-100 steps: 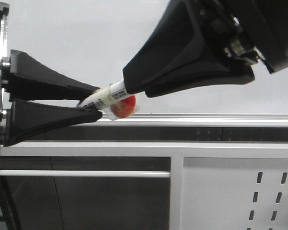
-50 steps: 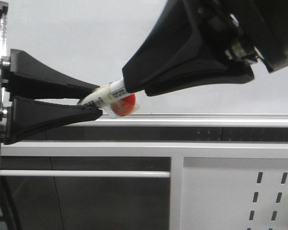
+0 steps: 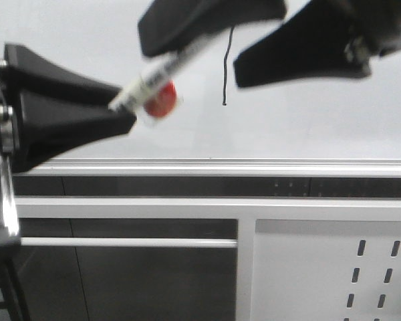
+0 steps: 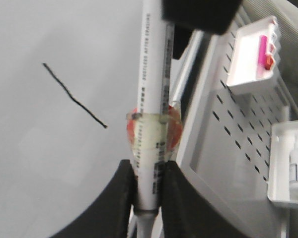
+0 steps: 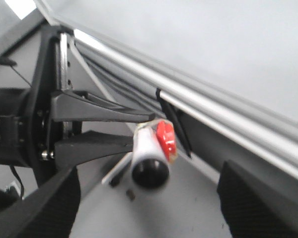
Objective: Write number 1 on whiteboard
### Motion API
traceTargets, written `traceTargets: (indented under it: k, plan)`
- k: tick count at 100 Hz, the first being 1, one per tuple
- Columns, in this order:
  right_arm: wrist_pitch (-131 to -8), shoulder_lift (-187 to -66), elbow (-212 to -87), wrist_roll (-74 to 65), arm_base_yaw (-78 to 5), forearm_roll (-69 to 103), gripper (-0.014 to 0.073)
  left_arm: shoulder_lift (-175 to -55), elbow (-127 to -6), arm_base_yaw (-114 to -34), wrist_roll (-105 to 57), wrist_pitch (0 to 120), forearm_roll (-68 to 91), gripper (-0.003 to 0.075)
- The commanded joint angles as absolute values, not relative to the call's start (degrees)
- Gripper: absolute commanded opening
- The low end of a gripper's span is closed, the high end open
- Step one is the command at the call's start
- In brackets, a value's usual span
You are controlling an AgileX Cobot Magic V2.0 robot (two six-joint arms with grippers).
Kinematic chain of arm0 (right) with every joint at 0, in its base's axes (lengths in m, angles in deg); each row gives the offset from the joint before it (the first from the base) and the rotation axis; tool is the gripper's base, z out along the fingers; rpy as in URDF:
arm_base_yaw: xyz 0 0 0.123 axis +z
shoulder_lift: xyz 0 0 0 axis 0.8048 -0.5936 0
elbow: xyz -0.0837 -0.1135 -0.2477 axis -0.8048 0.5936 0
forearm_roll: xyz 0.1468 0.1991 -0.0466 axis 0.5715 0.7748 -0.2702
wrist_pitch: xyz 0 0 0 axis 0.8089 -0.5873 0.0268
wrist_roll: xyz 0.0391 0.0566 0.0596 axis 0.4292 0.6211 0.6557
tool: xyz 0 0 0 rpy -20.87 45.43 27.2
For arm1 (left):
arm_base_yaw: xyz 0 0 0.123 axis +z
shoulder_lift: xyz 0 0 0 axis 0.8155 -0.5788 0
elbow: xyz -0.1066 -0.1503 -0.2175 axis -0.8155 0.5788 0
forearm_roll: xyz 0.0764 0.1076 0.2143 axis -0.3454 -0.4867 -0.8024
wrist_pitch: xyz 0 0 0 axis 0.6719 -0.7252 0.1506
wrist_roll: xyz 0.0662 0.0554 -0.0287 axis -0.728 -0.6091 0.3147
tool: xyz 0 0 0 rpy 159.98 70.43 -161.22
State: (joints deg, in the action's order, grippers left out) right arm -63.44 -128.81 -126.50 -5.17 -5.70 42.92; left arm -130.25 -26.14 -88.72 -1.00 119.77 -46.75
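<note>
The whiteboard fills the upper front view, with its silver rim below. The number 1 is a thin black wavy stroke on it, also in the left wrist view. My left gripper is shut on the lower end of the white marker pen, which carries a red tag. The left wrist view shows the pen pinched between my left gripper's fingers. My right gripper is open, its fingers either side of the pen's upper end. In the right wrist view the pen's black end sits between the spread fingers.
A white metal panel with slot holes stands below the board at the right, with a white crossbar to its left. In the left wrist view, white trays with small items hang on the panel.
My right gripper has opened and let go of the pen. Both grippers have moved up the board, and the black stroke has come into view. My left gripper still holds the pen.
</note>
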Motion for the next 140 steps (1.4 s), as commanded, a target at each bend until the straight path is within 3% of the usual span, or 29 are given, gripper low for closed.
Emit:
traceTargets:
  k: [1,25,32,42,53,63,95,140]
  plan:
    - [-58.0,-125.0,-128.4,-5.5,-6.0,40.2,0.0524,-129.6,-27.1,-89.0,0.9,126.4,-41.3,-0.0018]
    - [-60.7,-120.5,-128.2,-5.5,-9.2,37.7,0.0522,-129.9,-26.0,-89.0,9.8,129.4,-32.3,-0.0018]
    - [-62.9,-119.8,-127.7,-5.5,-10.4,36.4,0.0479,-130.7,-24.8,-89.0,12.5,133.7,-29.3,-0.0018]
    - [-65.0,-119.1,-126.3,-5.5,-11.8,36.0,0.0282,-133.2,-23.3,-89.0,15.4,138.9,-25.8,-0.0018]
    - [-66.8,-118.8,-125.3,-5.5,-12.4,35.3,-0.0083,-137.1,-22.2,-90.6,15.4,144.2,-21.8,-0.0018]
    - [-67.3,-118.7,-124.5,-5.5,-12.4,34.4,-0.0070,-141.1,-21.8,-94.1,15.3,151.0,-14.6,-0.0018]
    - [-67.5,-118.7,-121.9,-5.5,-12.4,33.1,-0.0070,-146.1,-25.2,-106.7,4.1,151.0,6.5,-0.0018]
    - [-68.0,-118.7,-120.5,-5.5,-12.4,32.1,-0.0070,-146.1,-31.2,-107.2,1.4,151.0,11.7,-0.0018]
